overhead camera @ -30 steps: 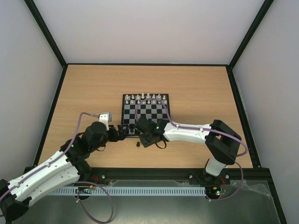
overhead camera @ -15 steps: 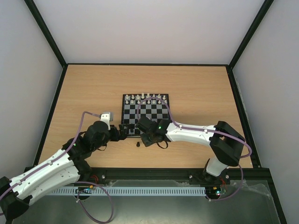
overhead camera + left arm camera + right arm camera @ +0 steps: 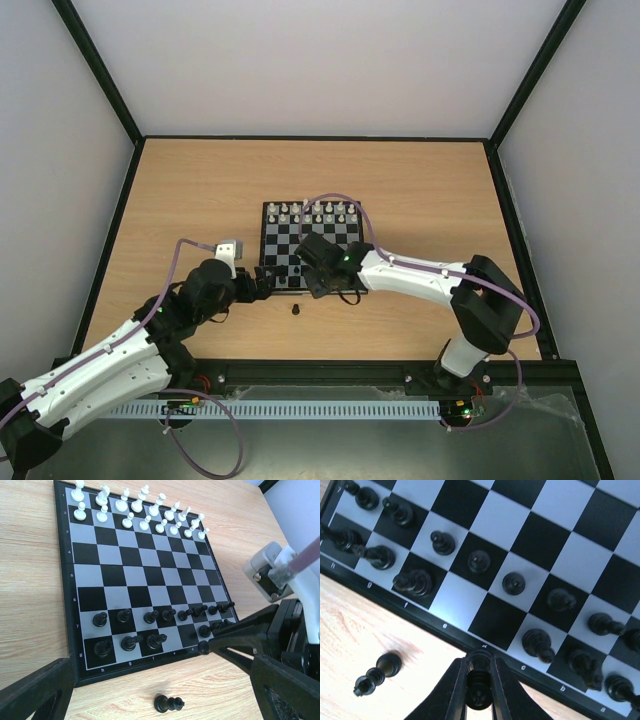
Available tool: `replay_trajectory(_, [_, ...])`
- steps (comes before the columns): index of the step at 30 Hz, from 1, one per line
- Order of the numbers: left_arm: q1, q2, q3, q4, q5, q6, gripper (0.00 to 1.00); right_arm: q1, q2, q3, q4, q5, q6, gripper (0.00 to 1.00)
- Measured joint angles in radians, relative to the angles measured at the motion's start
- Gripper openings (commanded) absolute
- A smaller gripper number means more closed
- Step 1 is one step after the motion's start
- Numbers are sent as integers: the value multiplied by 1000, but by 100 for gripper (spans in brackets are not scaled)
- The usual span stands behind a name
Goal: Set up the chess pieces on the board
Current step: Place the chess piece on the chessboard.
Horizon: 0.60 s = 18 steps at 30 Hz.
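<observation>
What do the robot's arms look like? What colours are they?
The left arm and the right arm have smooth white shells with chunky black joints. A thin purple cable loops along each. The fingers are black wedges that taper to narrow tips. A small green light glows near the right wrist, and a little grey box sits by the left one.

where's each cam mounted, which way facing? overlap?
Top external: above and behind the robot, looking down at the table; left arm, right arm and the board show.
Left wrist: low by the board's near edge, looking across it toward the white pieces; open left tool at the bottom corners, right arm at right.
Right wrist: looking down at the board's near edge; right tool shut on a black piece.
Shared: all three show the upright piece off the board.
</observation>
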Motion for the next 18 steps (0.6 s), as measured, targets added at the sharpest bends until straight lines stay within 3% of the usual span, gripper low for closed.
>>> replay_trajectory(18, [0,1,-15,1,0,0,99,-58,88,68,1,-23,-47,12])
